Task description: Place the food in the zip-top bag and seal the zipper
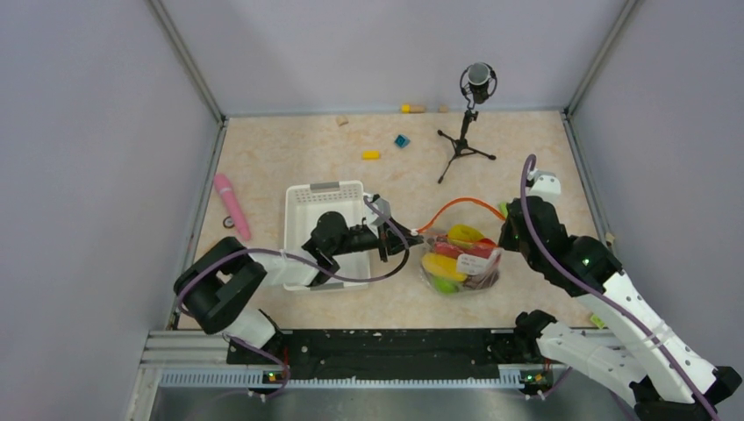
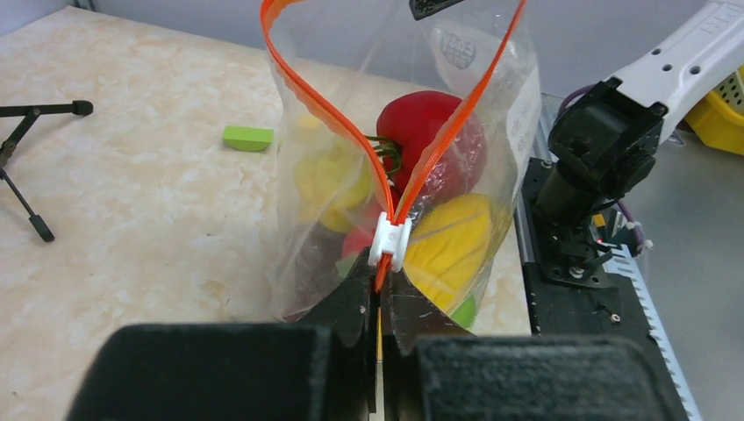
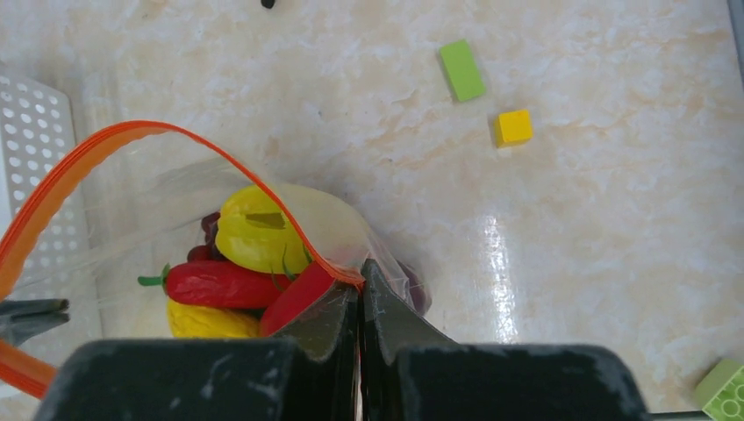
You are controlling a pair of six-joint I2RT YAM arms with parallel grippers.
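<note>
The zip-top bag [image 1: 461,261] lies between my two grippers, clear and crinkly, its mouth gaping. Inside is the food: a red tomato [image 2: 430,139], yellow pieces [image 2: 452,246], a red chili [image 3: 219,282] and a yellow fruit [image 3: 254,237]. The orange-red zipper [image 1: 456,203] arcs open across the mouth. Its white slider [image 2: 389,241] sits at the near end, just past my left gripper [image 2: 379,289], which is shut on the zipper strip there. My right gripper [image 3: 360,288] is shut on the bag's opposite corner, where the orange strip ends.
A white basket [image 1: 325,219] stands left of the bag, under my left arm. A pink stick [image 1: 232,206] lies further left. A microphone tripod [image 1: 465,140] stands behind. Small blocks lie around: yellow [image 1: 371,155], blue [image 1: 402,140], green [image 3: 461,70], yellow [image 3: 513,127].
</note>
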